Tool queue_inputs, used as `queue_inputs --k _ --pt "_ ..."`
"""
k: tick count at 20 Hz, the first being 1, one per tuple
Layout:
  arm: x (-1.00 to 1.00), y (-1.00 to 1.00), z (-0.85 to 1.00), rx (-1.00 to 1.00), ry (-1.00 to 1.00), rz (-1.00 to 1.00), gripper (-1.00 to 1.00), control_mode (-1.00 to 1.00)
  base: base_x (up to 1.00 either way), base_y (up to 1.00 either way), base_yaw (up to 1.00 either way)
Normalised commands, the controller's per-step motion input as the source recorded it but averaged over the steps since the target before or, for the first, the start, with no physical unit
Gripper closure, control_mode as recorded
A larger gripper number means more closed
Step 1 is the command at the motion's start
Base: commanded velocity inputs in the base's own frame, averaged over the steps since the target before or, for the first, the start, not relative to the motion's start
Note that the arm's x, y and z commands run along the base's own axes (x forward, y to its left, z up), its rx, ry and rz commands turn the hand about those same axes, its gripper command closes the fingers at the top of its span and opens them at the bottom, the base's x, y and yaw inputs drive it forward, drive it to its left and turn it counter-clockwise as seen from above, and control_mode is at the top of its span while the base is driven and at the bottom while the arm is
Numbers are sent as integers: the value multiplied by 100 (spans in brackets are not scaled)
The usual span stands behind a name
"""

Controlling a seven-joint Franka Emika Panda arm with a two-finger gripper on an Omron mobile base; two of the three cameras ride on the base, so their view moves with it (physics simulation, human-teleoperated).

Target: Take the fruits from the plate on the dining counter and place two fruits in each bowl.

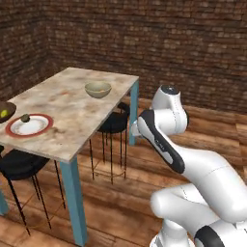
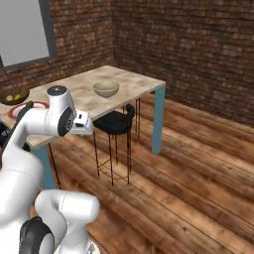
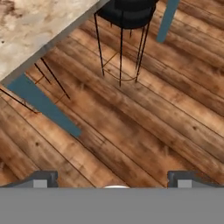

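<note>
Jaws stand wide apart on my gripper (image 3: 112, 179) above plank flooring; I see 1 dark green round fruit (image 1: 24, 117) on the red-rimmed white plate (image 1: 29, 126), marbled beige counter (image 1: 67, 103).

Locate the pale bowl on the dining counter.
In the left base view the pale bowl sits alone toward the far right end of the dining counter, well beyond the red-rimmed plate.

The arm (image 1: 193, 169) is built of thick, rounded white segments with a glossy finish, joined by dark grey to black bands at the joints. A round dark cap tops its uppermost joint (image 1: 169, 89). In the hand view the gripper (image 3: 113, 179) ends in two small, blocky dark grey fingertips (image 3: 43, 178).
</note>
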Motion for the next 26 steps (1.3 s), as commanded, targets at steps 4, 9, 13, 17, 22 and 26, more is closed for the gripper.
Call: queue_inputs --k 4,9,13,17,22,26 --pt "0 0 0 0 0 0 -100 100 -48 100 -52" --pt "0 0 0 0 0 0 -100 100 -95 100 -29" --pt "0 0 0 0 0 0 -100 100 -17 100 -35" --pt "0 0 0 0 0 0 -100 100 0 100 -39" --pt "0 0 0 0 0 0 -100 100 12 100 -39" --pt "0 0 0 0 0 0 -100 100 0 100 -28"
